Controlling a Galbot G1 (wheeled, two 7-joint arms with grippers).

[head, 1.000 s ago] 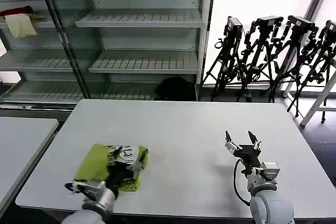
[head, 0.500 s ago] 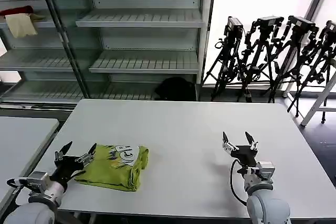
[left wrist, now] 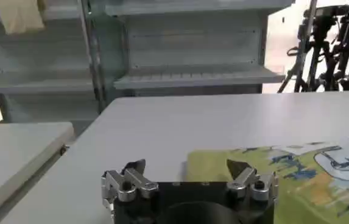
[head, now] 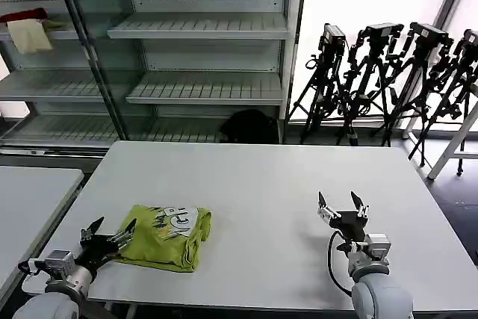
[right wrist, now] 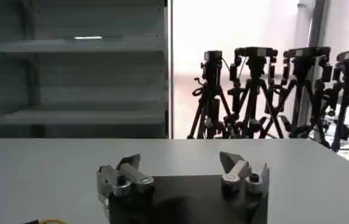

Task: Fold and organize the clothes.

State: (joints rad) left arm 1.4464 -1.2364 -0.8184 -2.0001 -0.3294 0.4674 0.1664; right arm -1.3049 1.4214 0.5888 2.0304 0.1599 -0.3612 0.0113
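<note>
folded t-shirt (head: 166, 235) lies crosswise, print up; left gripper (head: 110, 234) spread, empty, beside it.

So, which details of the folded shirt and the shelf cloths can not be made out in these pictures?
- T-shirt, head view: the folds hide most of the printed graphic and the underside.
- T-shirt, left wrist view: cut off by the picture's edge.
- Cream cloth and red cloth on the shelf, head view: too small to identify.

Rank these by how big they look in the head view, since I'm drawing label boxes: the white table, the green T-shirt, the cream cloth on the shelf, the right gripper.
1. White table
2. Green T-shirt
3. Right gripper and cream cloth: look about alike; the cloth is farther away, so unranked.
</note>
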